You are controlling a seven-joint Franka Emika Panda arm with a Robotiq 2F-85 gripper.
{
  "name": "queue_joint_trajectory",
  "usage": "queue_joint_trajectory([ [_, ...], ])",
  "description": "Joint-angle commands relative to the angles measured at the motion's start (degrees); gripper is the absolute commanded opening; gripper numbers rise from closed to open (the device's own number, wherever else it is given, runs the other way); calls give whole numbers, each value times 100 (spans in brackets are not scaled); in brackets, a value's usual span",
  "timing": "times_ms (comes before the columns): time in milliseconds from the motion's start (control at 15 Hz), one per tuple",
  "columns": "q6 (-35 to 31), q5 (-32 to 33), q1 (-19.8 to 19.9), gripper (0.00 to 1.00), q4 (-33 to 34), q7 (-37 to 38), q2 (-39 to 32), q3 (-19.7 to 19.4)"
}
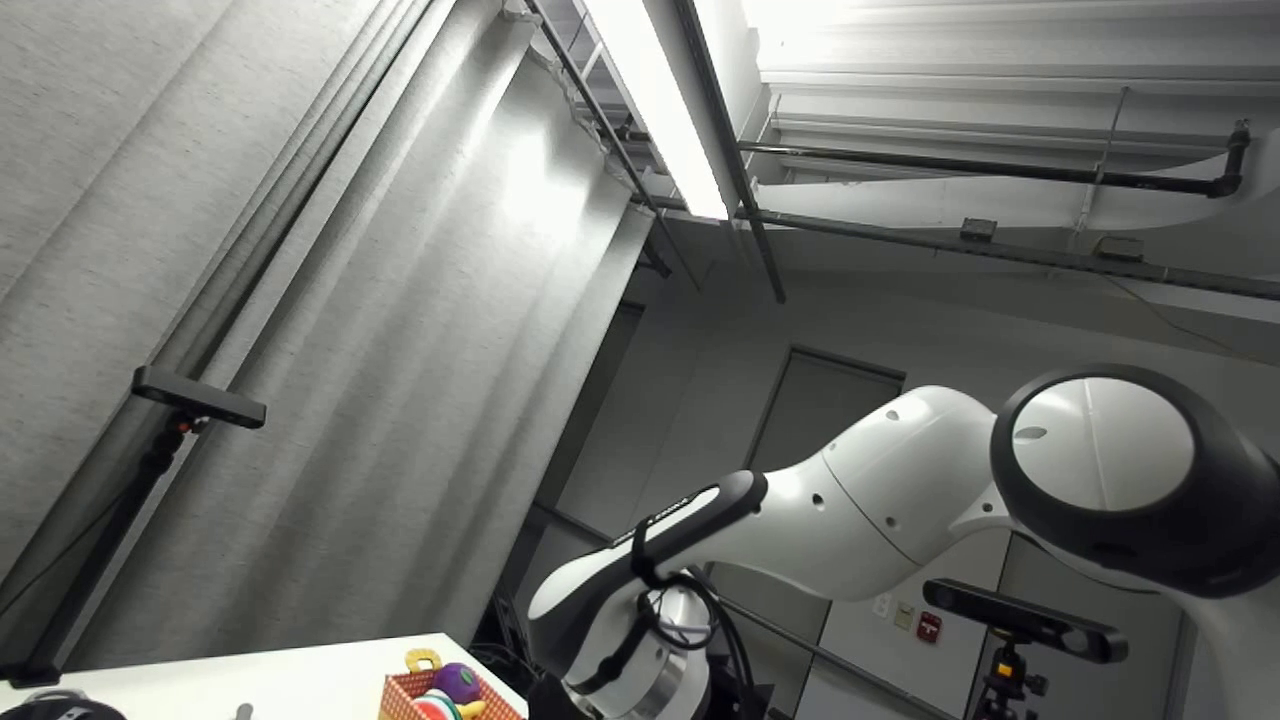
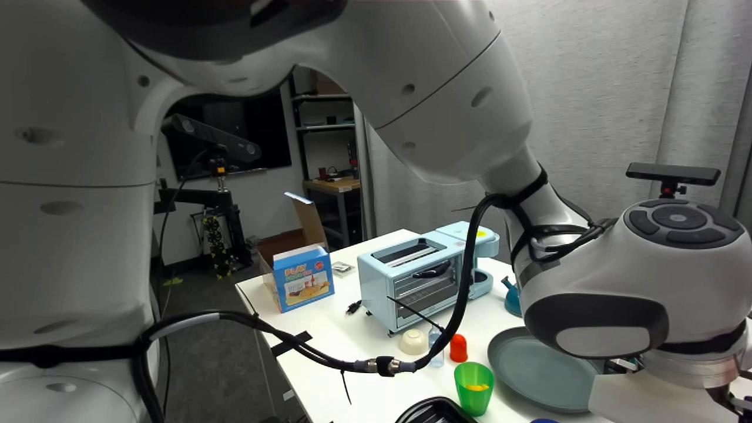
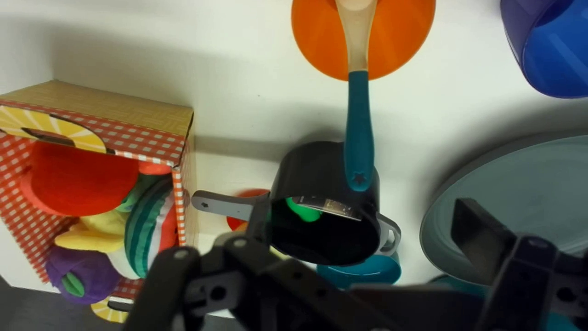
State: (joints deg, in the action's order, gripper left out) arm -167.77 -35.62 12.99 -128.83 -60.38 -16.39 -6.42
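My gripper [image 3: 363, 227] is open in the wrist view, its two dark fingers wide apart with nothing held between them. A black pot [image 3: 324, 168] with grey handles stands nearest; the left finger overlaps its left side in the picture, and I cannot tell whether it touches. A green item [image 3: 304, 212] and a shiny piece lie inside the pot. A spoon with a teal handle [image 3: 359, 128] lies from an orange bowl [image 3: 317, 46] toward the pot. A teal bowl [image 3: 367, 271] sits behind the pot. The right finger is over a grey plate [image 3: 519, 193]. The fingertips are out of sight in both exterior views.
A checkered basket [image 3: 183, 207] of plush food stands left of the pot, also in an exterior view [image 1: 397, 697]. A blue cup [image 3: 556, 55] is at the upper right. An exterior view shows a light-blue toaster oven [image 2: 376, 282], green cup [image 2: 473, 399], blue box [image 2: 305, 279] and black tray [image 2: 435, 408].
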Motion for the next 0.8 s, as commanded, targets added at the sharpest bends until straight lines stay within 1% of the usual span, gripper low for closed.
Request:
queue_joint_trajectory([
  [0, -135, 123, -145, 100, -322, 152, 335, -96],
  [467, -324, 522, -438, 100, -1191, 424, 747, -181],
  [733, -585, 650, -632, 100, -1693, 636, 853, -127],
])
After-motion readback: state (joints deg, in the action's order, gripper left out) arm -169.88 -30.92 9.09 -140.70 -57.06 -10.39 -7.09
